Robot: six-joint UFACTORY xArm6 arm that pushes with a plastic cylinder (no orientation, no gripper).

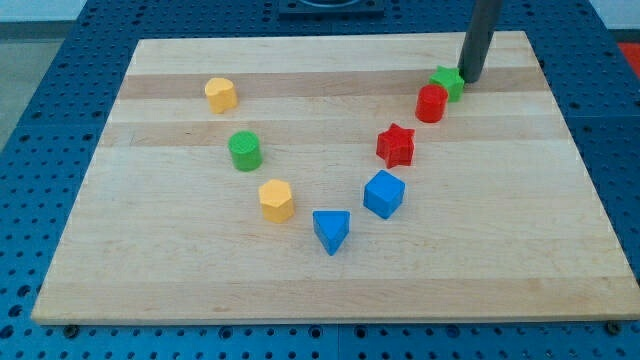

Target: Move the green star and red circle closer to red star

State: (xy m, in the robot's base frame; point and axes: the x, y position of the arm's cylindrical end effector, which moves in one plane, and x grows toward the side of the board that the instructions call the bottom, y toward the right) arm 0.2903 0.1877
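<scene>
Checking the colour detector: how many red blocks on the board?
2. The red circle sits near the view's top right, touching the green star; the red star lies below-left of it. None appear hidden.

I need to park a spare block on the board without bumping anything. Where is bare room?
Free: the wooden board along the view's bottom, below the blue triangle, and the view's right, beyond the blue cube. Crowded: my tip sits against the green star, red circle and red star just below.
</scene>
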